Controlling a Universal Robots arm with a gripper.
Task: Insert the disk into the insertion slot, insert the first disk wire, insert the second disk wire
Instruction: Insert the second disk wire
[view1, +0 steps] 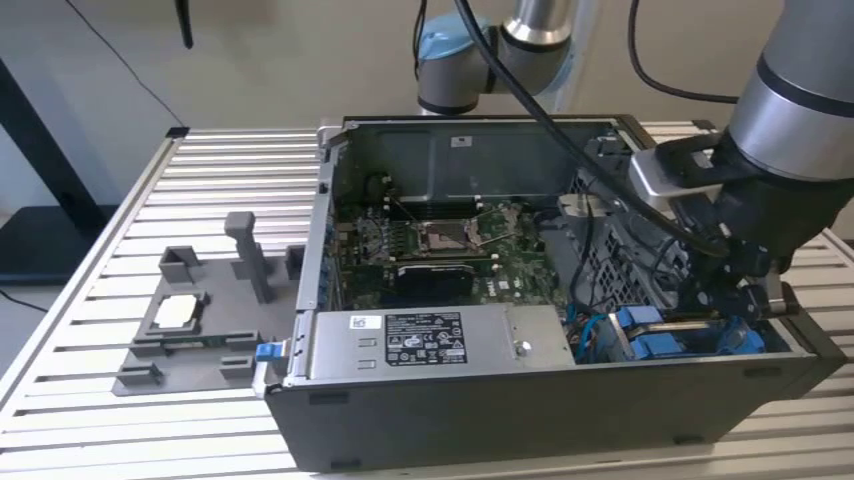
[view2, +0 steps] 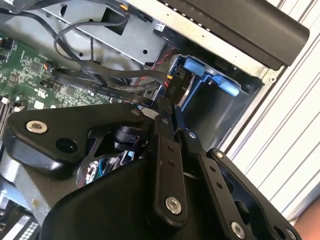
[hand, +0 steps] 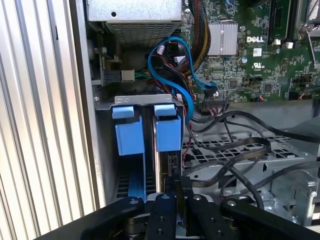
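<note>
The disk (hand: 166, 165), edge-on in its blue-latched insertion slot (hand: 131, 135), end effector (hand: 176, 186) fingers nearly closed at its edge.

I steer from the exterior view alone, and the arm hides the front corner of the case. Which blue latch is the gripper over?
Observer: In the first wrist view the gripper is lined up with the blue latch nearer the circuit board.
Operator: Is any cable close to that latch?
Observer: Yes, a blue cable runs down past it on the board side.
Operator: What lies further on that side?
Observer: Black flat cables lie over a perforated metal floor.
</note>
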